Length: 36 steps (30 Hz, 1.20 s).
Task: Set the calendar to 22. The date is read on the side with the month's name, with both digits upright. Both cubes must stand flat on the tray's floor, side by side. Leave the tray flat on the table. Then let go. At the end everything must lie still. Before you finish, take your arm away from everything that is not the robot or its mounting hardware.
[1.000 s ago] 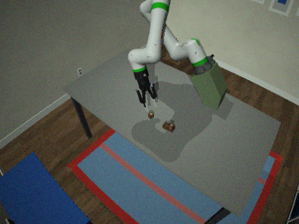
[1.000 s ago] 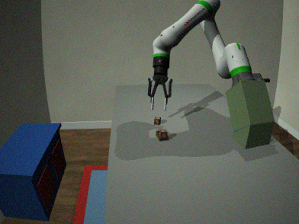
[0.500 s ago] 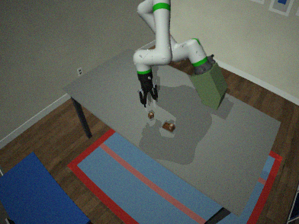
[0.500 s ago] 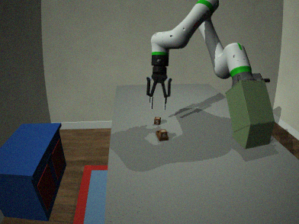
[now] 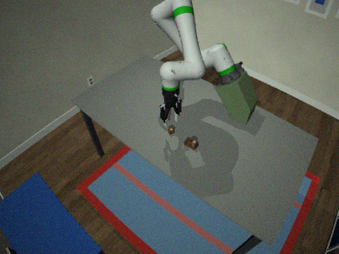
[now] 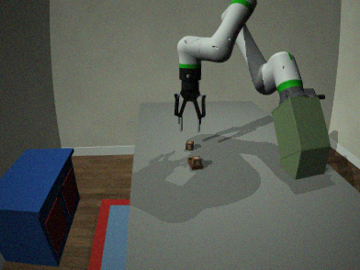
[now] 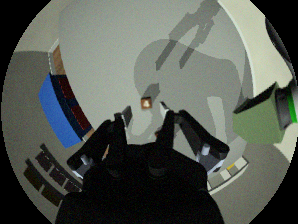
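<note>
A small brown cube (image 5: 171,129) lies alone on the grey table; it also shows in the exterior view (image 6: 189,145) and in the wrist view (image 7: 147,103). A small wooden tray (image 5: 189,142) stands a little to its right and nearer the front, with what looks like the other cube inside; it shows in the exterior view too (image 6: 196,162). I cannot read any digits. My gripper (image 5: 169,115) (image 6: 189,125) hangs well above the loose cube, pointing down, with its fingers apart and nothing between them.
The arm's green base block (image 5: 237,95) stands at the table's back right. A blue cabinet (image 6: 37,202) stands on the floor to the left, off the table. A blue and red mat (image 5: 173,207) lies under the table's front edge.
</note>
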### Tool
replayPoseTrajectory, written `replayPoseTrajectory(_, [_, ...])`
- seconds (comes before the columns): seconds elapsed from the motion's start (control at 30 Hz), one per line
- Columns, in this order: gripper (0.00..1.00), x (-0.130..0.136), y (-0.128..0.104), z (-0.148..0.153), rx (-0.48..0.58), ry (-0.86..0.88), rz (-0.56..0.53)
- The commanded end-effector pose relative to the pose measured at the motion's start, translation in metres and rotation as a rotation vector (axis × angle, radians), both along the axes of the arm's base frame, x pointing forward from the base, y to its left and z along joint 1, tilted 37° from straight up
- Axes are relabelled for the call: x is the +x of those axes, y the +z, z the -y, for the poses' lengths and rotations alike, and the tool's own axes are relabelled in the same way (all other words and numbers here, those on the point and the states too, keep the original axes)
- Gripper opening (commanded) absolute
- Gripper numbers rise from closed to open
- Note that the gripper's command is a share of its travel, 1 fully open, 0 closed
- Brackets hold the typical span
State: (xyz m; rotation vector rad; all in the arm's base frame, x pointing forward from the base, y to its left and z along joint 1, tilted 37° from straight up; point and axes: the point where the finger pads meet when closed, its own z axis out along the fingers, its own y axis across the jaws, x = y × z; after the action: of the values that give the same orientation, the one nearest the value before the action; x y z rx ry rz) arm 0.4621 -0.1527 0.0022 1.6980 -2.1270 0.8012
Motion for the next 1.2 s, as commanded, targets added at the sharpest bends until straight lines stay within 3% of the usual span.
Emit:
replayPoseTrajectory(0.0, [1.00,-0.0005,-0.0008,-0.0003,-0.006,-0.003,0.000])
replayPoseTrajectory(0.57, [1.00,-0.0005,-0.0007,-0.0003,-0.005,-0.016,0.009])
replayPoseTrajectory(1.17, [1.00,-0.0008,0.0034,-0.0029,0.057,-0.486,0.362])
